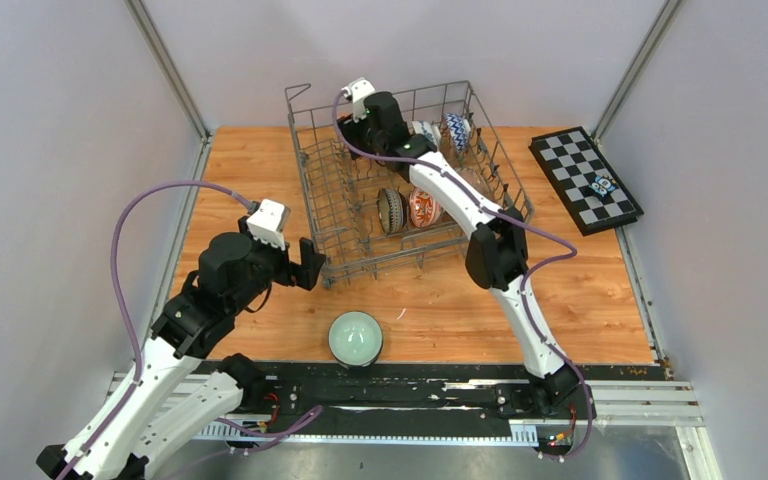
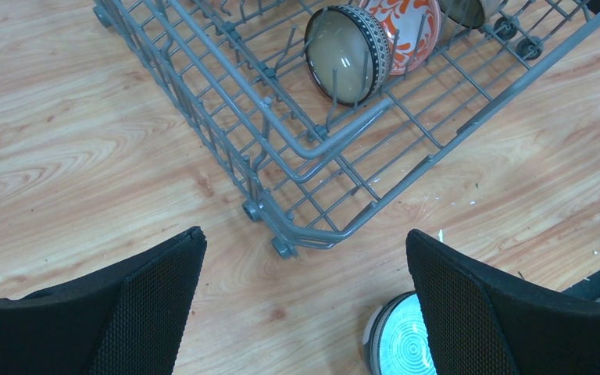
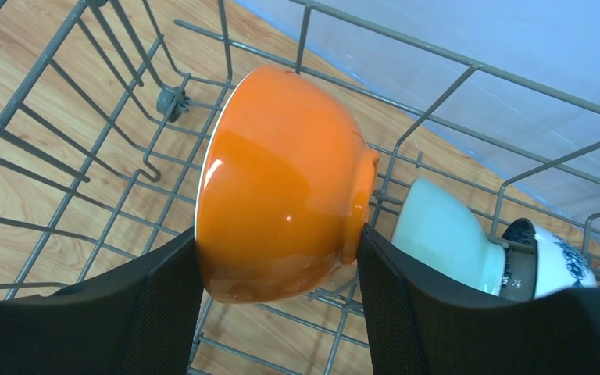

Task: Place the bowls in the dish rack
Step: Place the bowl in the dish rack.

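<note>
1. My right pincer (image 3: 277, 238) pinches a glossy orange round ceramic bowl (image 3: 281, 180), tipped on its side at the back of the large grey wire dish rack (image 1: 332, 215).
2. My left pincer (image 2: 305, 236) hangs spread wide and empty beside the rack's near-left corner.
3. A pale green glazed bowl (image 1: 355, 338) sits on the wooden table (image 1: 580, 300), outside the rack.

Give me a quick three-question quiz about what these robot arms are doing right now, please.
1. True or false: the left gripper is gripping something.
2. What is the right gripper clamped on? A: orange bowl. B: dark blue bowl. C: chequered board.
3. What colour is the loose bowl outside the dish rack?
Key: 1 false, its jaws are open and empty. 2 A. 3 pale green.
</note>
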{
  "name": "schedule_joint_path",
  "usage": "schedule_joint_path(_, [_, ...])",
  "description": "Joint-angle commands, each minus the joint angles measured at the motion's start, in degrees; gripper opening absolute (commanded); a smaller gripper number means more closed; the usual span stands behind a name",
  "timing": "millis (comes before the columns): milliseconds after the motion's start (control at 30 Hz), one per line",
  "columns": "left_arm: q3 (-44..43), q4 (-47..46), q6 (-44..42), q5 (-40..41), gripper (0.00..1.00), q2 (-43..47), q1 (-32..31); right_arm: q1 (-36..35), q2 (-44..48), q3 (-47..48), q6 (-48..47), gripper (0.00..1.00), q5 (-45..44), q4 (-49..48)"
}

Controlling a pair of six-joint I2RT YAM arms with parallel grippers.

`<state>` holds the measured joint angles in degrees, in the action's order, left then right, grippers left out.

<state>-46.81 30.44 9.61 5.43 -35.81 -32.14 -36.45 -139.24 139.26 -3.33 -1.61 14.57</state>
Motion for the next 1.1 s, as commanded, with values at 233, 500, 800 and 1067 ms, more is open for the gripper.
schedule_joint_path(233, [0.9,0.9,-0.3,0.9,1.0,1.3,0.3,-3.1,-2.2,-2.5,-1.6,0.07,-5.3,1.0])
schedule_joint_path(500, [1.0,1.1,-0.1,0.6,1.0,1.7,0.2,-3.7,-2.7,-3.2,0.5,0.39,-5.6,2.9])
schedule_joint_path(800, [1.1,1.2,0.1,-0.1,1.0,2.3,0.2,-5.5,-1.7,-4.0,1.0,0.77,-6.3,3.4])
schedule_joint_path(1067, [1.3,1.2,0.3,-0.3,1.0,3.5,0.2,-5.8,2.3,-5.5,3.8,0.85,-7.2,4.0])
